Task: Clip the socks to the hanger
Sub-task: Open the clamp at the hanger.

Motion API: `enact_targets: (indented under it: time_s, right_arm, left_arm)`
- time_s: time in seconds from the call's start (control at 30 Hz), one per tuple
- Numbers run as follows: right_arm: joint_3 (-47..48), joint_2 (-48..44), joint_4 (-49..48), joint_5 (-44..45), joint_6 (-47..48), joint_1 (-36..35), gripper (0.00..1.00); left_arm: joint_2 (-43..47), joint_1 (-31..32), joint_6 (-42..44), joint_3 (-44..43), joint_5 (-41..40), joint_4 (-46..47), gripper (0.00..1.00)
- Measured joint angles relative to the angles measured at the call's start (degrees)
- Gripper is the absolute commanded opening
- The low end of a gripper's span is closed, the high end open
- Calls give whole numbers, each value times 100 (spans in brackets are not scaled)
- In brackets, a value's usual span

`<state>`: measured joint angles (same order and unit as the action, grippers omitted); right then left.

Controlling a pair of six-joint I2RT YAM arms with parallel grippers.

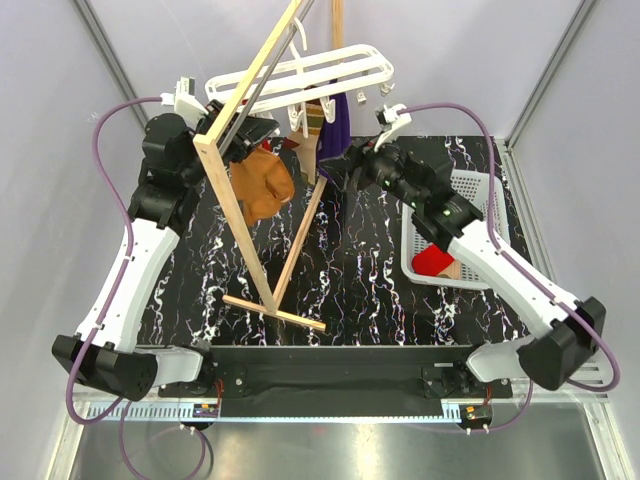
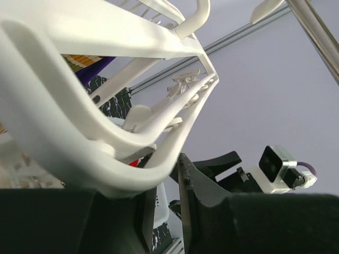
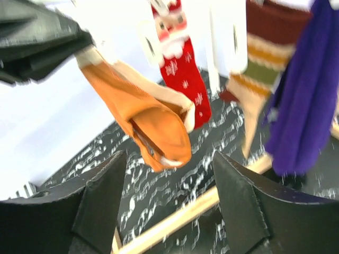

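1. The orange sock (image 1: 262,185) hung from the left corner of the white hanger (image 1: 300,72), beside the wooden stand (image 1: 240,230) and well clear of the tabletop (image 1: 350,280). Along the same frame dangled a red Santa sock (image 3: 180,69), a striped sock (image 3: 259,58) and a purple sock (image 3: 302,95).
2. The left hand (image 1: 245,130) was up at that corner, right at the orange sock's top. Its fingers showed only a narrow gap, with a white hanger bar crossing in front. I couldn't tell whether it was clenched on anything or free.
3. The right hand (image 3: 168,164) was released, fingers spread wide with nothing between them, facing the orange sock from near by.
4. To my eye the orange sock's clipping was all but done. Whether a peg actually bit the fabric was hidden.
5. A red sock (image 1: 432,260) lay in the white basket (image 1: 475,190) on the right. Next, I reckoned, the right hand would need to swing over, pinch that sock by its cuff and lift it to one of the spare pegs (image 1: 360,97).
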<state>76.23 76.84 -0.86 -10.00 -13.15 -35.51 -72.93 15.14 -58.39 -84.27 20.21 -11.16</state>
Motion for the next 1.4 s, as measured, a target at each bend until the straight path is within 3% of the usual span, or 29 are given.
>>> enact_targets:
  time_s: [0.37,0.77,1.4]
  right_arm:
    - [544,758,-872,-129,-107,0,74]
    - [1272,1635,-1224,-278,-26,-9,82]
    - [1613,2214,-1652,-321,90,-13,73]
  left_arm:
    - [0,-105,-15,9,184,199,26]
    - [-2,-186,-63,52,323,356,26]
    - [-2,-188,-61,52,341,358,26]
